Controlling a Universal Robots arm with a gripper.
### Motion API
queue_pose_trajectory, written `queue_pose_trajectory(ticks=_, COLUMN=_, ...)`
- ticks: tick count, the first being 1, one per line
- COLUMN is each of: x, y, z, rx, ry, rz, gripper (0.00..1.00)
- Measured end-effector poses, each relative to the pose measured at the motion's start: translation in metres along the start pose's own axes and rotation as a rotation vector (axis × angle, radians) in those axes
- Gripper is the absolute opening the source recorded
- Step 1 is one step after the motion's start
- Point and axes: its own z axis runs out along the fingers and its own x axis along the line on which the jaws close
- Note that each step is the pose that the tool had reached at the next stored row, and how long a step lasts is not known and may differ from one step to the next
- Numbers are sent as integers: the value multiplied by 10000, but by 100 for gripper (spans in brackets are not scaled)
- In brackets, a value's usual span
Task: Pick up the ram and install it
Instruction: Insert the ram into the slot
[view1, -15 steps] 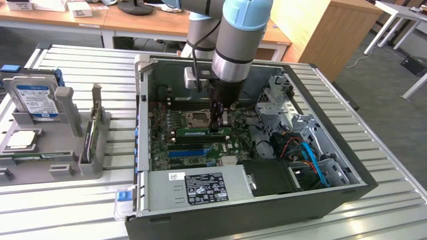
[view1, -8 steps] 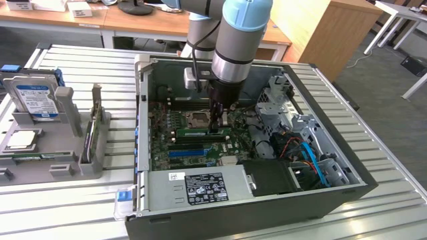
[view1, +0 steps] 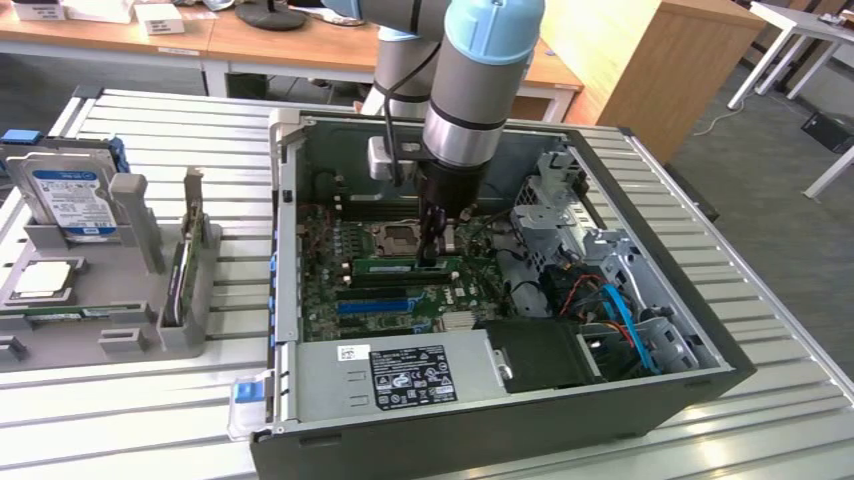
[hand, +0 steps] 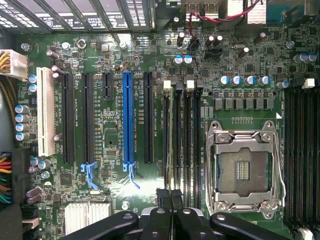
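The ram (view1: 396, 267) is a narrow green stick standing on edge over the black memory slots (hand: 187, 135) of the motherboard, beside the CPU socket (hand: 243, 170). In the wrist view the ram (hand: 171, 131) shows edge-on as a thin line running along one slot. My gripper (view1: 434, 256) reaches straight down into the open computer case (view1: 286, 250) and is shut on the ram near one of its ends. In the wrist view the gripper (hand: 169, 196) has its two dark fingertips pressed against the stick's sides.
A long blue slot connector (hand: 128, 120) and black expansion slots lie beside the memory slots. The power supply (view1: 400, 375) and drive cage with blue cables (view1: 614, 310) crowd the case. A grey fixture (view1: 134, 300) with a hard drive (view1: 74, 200) stands at the exterior view's left.
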Motion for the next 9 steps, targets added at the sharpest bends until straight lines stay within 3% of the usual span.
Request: queue_pose_trajectory(ticks=9, x=0, y=0, z=11, rx=0, ry=0, rz=0, gripper=12)
